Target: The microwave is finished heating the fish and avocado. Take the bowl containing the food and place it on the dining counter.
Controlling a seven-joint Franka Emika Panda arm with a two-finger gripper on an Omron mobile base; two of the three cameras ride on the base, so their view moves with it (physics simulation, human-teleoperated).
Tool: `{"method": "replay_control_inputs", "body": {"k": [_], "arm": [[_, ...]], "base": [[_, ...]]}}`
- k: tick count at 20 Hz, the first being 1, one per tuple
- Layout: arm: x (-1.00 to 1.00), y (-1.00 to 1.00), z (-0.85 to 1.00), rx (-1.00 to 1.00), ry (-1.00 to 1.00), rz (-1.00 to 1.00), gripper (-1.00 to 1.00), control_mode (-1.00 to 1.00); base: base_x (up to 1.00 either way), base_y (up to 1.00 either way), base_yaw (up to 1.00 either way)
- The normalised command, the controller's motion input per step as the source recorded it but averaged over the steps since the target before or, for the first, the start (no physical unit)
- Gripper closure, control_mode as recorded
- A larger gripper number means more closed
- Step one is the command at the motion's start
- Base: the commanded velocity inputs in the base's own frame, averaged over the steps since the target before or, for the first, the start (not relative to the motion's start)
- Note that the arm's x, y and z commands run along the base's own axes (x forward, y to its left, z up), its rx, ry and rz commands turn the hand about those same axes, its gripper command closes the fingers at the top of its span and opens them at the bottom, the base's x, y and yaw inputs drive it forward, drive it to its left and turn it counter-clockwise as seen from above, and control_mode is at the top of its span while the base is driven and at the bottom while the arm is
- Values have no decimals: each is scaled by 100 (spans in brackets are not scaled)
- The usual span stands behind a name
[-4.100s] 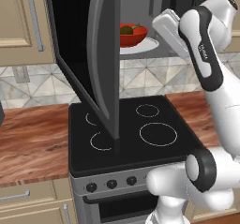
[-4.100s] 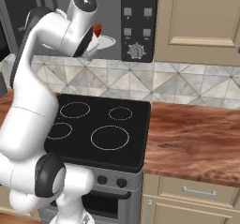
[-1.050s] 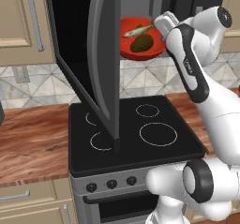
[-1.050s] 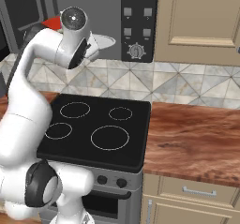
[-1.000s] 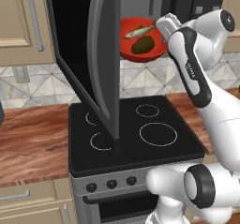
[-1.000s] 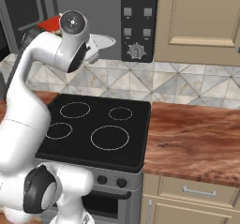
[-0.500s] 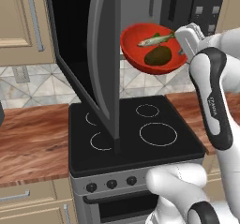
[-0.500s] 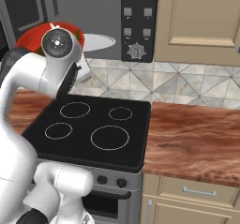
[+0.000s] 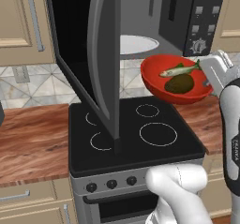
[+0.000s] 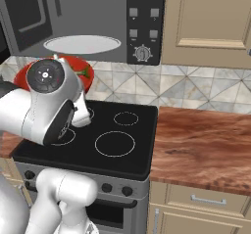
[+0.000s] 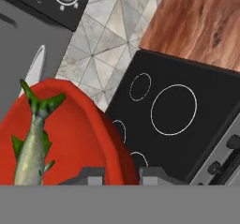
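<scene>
The red bowl [image 9: 161, 75] hangs in the air above the stove's back burners, outside the microwave [image 9: 178, 12]. The silver-green fish [image 9: 180, 70] and the dark avocado [image 9: 179, 84] lie inside it. My gripper [image 9: 206, 81] is shut on the bowl's right rim. In the hand view the rim of the bowl [image 11: 75, 129] passes between the fingertips [image 11: 91, 176], with the fish [image 11: 33, 141] lying just left of them. The microwave door [image 9: 105, 59] stands wide open and its white turntable [image 9: 136, 44] is bare. From the right base view my arm covers most of the bowl [image 10: 86, 76]. The dining counter is out of view.
Below the bowl is the black stove [image 9: 136, 134] with several ring burners. Wood counters flank it on the left [image 9: 33, 138] and right [image 10: 206, 145]. The open door juts out over the stove's left half. Beige wall cabinets [image 10: 211, 22] hang beside the microwave.
The bowl has come out of the microwave off the turntable, moving down and toward me, and now hangs over the stove. My arm has drawn back with it.
</scene>
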Motion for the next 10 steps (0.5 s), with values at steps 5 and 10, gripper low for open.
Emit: {"method": "replay_control_inputs", "body": {"k": [5,10], "arm": [[-6,-4,-10,1,10,-4,100,-100],[0,0,0,0,0,0,100,-100]], "base": [[0,0,0],[0,0,0]]}}
